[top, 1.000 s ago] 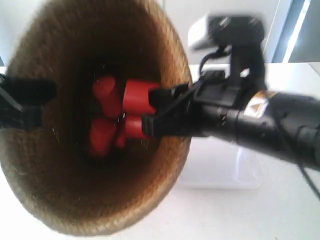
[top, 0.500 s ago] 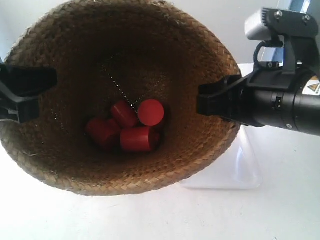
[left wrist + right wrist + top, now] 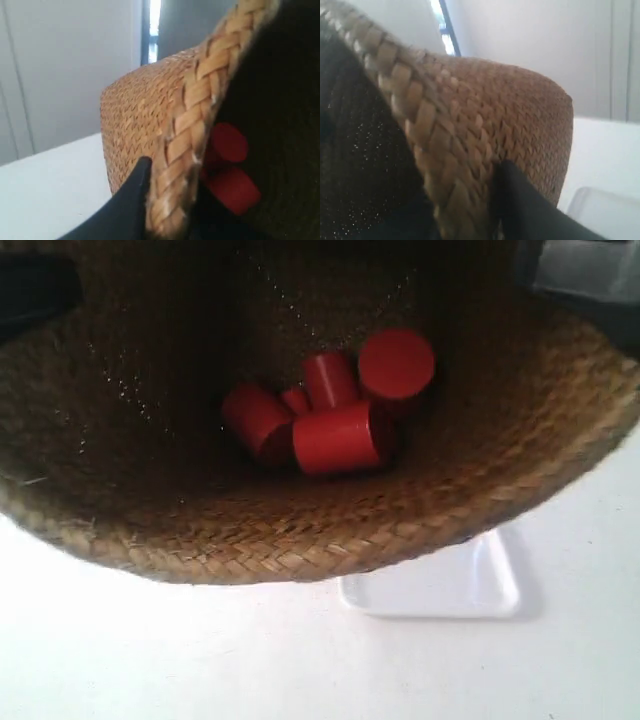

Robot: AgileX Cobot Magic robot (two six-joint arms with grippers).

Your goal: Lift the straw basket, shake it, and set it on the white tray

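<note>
Both my arms are up, left fingers (image 3: 131, 197) and right fingers (image 3: 520, 205) each pinching the basket's (image 3: 300, 540) braided rim. It hangs above the bench (image 3: 300, 660), tipped with its mouth facing the exterior camera, red cylinders (image 3: 340, 435) inside and the tray (image 3: 440, 590) beneath.

Mouth of straw basket (image 3: 300, 540) fills frame; red cylinders (image 3: 330, 415) inside; white tray (image 3: 450, 590) partly visible below rim.
</note>
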